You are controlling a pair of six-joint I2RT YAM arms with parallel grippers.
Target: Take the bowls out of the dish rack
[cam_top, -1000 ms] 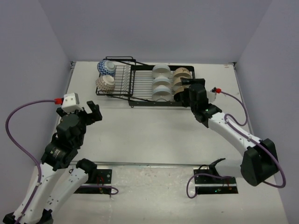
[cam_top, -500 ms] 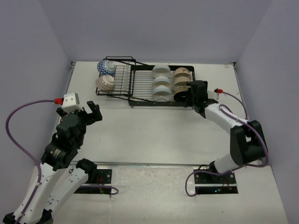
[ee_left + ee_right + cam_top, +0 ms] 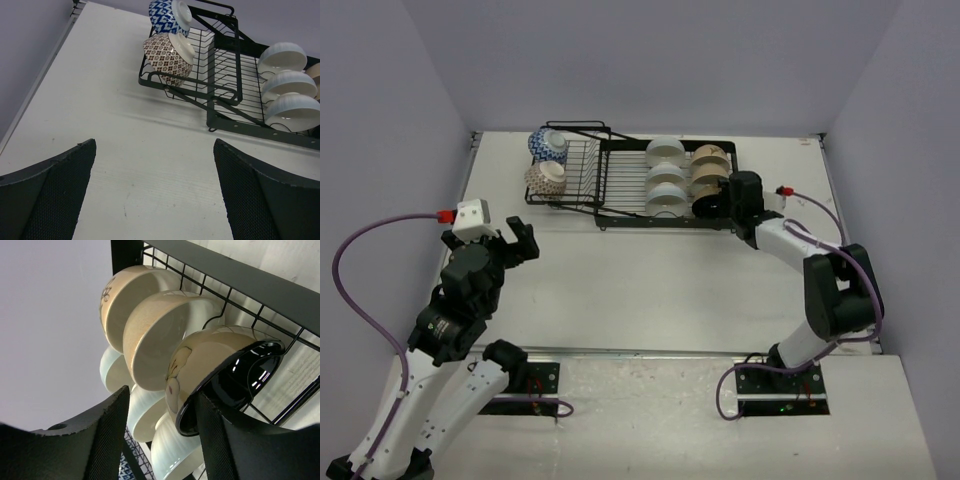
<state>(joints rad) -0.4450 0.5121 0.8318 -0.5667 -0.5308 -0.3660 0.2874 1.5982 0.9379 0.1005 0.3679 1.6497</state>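
The black wire dish rack (image 3: 620, 190) stands at the back of the table. Its right section holds a row of white bowls (image 3: 665, 178) and a row of cream bowls (image 3: 710, 165). Two patterned bowls (image 3: 547, 160) rest on the angled left section. My right gripper (image 3: 715, 205) is at the front cream bowl (image 3: 210, 360), which is black inside. Its jaws straddle that bowl's rim: the right finger is against the black inside, and a gap shows between the left finger and the outer wall. My left gripper (image 3: 155, 190) hangs wide open over bare table, well short of the rack.
Grey walls close in the table on the left, back and right. In the left wrist view the blue patterned bowl (image 3: 167, 15) sits behind the brown patterned bowl (image 3: 167, 57). A rack bar (image 3: 240, 275) runs just above the held-over bowl.
My right arm has pushed forward to the rack's right end and its jaws have narrowed around the front cream bowl's rim. The left arm has not moved.
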